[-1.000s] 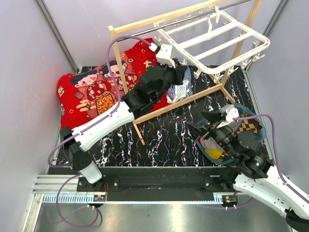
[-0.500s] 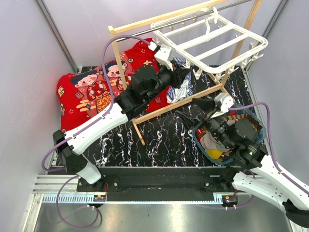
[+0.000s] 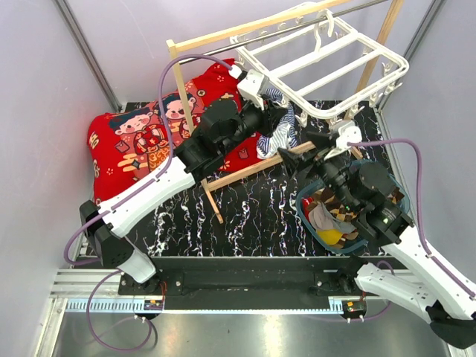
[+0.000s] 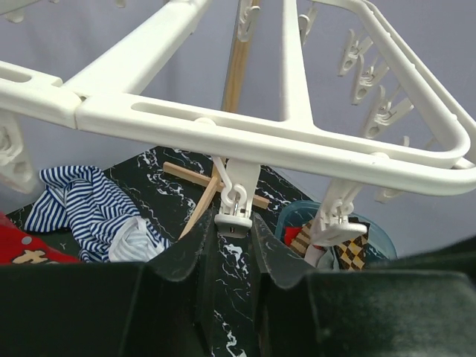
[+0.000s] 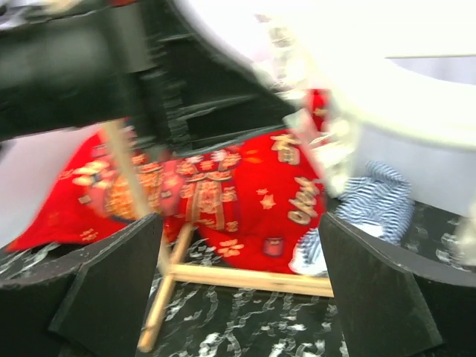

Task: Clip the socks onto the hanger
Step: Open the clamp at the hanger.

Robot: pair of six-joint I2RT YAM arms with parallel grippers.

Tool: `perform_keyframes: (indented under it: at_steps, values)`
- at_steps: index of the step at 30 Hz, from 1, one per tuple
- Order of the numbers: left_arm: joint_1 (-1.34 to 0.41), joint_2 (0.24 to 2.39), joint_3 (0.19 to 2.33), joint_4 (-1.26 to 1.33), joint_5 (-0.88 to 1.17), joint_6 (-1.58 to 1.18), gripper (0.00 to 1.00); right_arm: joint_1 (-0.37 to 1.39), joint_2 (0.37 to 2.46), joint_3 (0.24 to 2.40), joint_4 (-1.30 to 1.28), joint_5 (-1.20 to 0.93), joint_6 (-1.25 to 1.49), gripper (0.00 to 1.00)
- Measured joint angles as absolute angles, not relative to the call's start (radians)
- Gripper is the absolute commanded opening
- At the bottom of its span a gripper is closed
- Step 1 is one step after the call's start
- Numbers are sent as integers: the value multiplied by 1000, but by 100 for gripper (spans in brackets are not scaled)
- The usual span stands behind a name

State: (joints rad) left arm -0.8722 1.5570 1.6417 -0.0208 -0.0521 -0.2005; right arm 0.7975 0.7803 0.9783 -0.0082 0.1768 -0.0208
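Left gripper (image 4: 231,227) clamped on a small white dangling clip peg (image 4: 235,202) of the white plastic grid hanger (image 4: 260,137). Right gripper (image 3: 301,147) spread wide, empty. We judge the next move: right grips another white clip of the hanger.

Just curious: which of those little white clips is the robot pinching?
The middle clip, caught in the left gripper; its neighbours dangle free.

Pale grey walls (image 3: 44,89) enclose a black, white-veined desk (image 3: 253,216); a metal rail (image 3: 223,305) runs along its near edge.
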Motion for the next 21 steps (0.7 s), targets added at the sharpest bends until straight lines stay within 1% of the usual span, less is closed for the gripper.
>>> perform_keyframes:
  at_steps: [5, 15, 21]
  values:
    - [-850, 1545, 1641, -43, -48, -198, 8, 677, 824, 1024, -52, 131, 8, 94]
    - [-791, 1528, 1641, -68, -34, -199, 8, 611, 855, 1020, -83, 32, 32, 90]
    - [-783, 1527, 1641, -77, -30, -201, 8, 575, 876, 1003, 4, -51, 28, 85]
